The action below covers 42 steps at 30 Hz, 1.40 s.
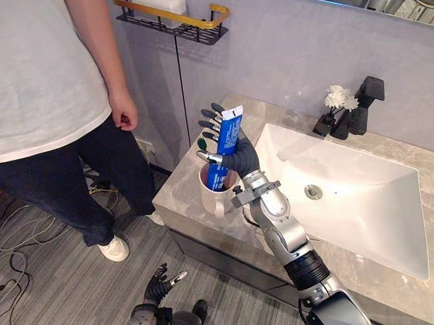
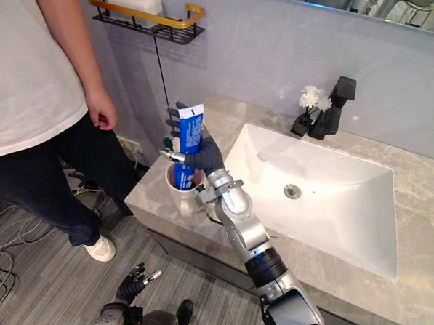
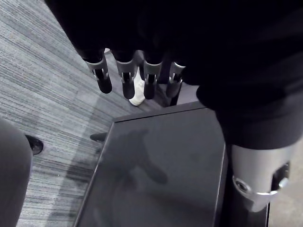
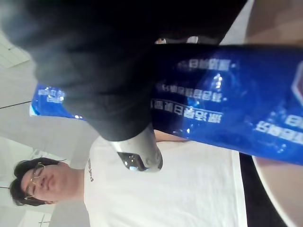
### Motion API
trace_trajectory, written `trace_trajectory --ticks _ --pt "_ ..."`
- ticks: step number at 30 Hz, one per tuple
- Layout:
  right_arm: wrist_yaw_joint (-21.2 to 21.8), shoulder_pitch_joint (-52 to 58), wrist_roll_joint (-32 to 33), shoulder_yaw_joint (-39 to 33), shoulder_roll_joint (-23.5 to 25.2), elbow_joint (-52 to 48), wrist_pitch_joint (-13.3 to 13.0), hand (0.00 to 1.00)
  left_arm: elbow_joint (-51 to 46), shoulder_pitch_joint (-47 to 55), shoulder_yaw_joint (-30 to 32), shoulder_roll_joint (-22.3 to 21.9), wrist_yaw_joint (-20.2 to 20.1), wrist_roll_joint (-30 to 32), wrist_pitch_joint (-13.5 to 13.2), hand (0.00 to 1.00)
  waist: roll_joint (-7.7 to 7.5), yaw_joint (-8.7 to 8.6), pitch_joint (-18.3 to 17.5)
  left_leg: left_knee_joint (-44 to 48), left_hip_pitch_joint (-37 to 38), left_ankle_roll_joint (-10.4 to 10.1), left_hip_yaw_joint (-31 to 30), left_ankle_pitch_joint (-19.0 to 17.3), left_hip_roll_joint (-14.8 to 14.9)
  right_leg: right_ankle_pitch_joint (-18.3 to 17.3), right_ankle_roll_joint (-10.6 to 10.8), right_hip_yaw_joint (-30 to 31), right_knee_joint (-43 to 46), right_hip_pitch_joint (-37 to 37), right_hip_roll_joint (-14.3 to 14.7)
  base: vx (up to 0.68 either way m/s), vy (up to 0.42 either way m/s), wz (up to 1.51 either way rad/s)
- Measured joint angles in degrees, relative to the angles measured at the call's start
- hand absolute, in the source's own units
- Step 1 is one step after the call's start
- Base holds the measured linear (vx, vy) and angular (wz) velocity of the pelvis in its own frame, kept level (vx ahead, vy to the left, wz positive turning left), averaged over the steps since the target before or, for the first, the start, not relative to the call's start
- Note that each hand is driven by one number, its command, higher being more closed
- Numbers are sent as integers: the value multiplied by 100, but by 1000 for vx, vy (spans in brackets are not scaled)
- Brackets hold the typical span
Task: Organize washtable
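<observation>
Fingers (image 3: 124,84) on my left hand (image 1: 160,283) hang loose and apart, low over the grey floor (image 1: 86,301), nearest to me. Above it, at the near left corner of the stone counter (image 1: 385,280), I count one white cup (image 1: 215,195). My right hand (image 1: 239,158) is opening around the one blue toothpaste tube (image 1: 229,132), which stands upright with its lower end inside the cup. A small green-tipped thing shows beside the fingers; I cannot tell what it is. To the right lies one white basin (image 1: 360,206) with one drain (image 1: 314,191). At the far edge stand one black tap (image 1: 365,105) and one bunch of white flowers (image 1: 341,99). One person (image 1: 46,88) stands left of the counter, close to my reach. On the far wall hangs one gold-railed shelf (image 1: 202,29) with one white box (image 1: 158,1).
</observation>
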Motion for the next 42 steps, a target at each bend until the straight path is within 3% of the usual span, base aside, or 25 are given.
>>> trace_trajectory --ticks 17,26,29,32,40,42 --pt "11 247 166 -87 0 -690 -55 0 263 -118 1 9 2 -5 9 0 -39 -79 -35 -189 136 -4 -7 110 14 0 0 3 26 41 -7 0 0 0" --pt "22 275 -29 -731 -329 -1717 -94 0 494 -226 0 49 -12 -4 11 0 -43 -162 -38 -212 218 -6 56 111 30 0 1 31 23 93 -3 -6 -1 -2" --pt "15 294 -92 -1336 -540 -2246 -303 0 504 -227 -1 58 -18 0 10 0 -61 -180 -49 -211 250 1 147 118 38 1 1 82 26 94 -5 -22 0 -10" --pt "-20 496 -138 -2387 -806 -2728 -508 0 545 -233 -6 108 -26 0 3 0 -108 -225 -82 -271 340 1 181 118 44 1 1 131 24 103 -5 -21 -4 -8" --pt "-699 1276 -137 -5444 -1373 -3060 -899 0 784 -234 -6 161 -137 74 12 0 -119 -560 -162 -432 456 -2 469 118 99 3 4 406 20 -20 6 -13 -1 -21" --pt "-979 1656 -118 -6238 -1443 -3029 -955 0 958 -232 6 157 -145 130 37 0 -47 -802 -271 -515 469 1 522 117 109 2 4 487 2 -84 19 38 -2 -20"
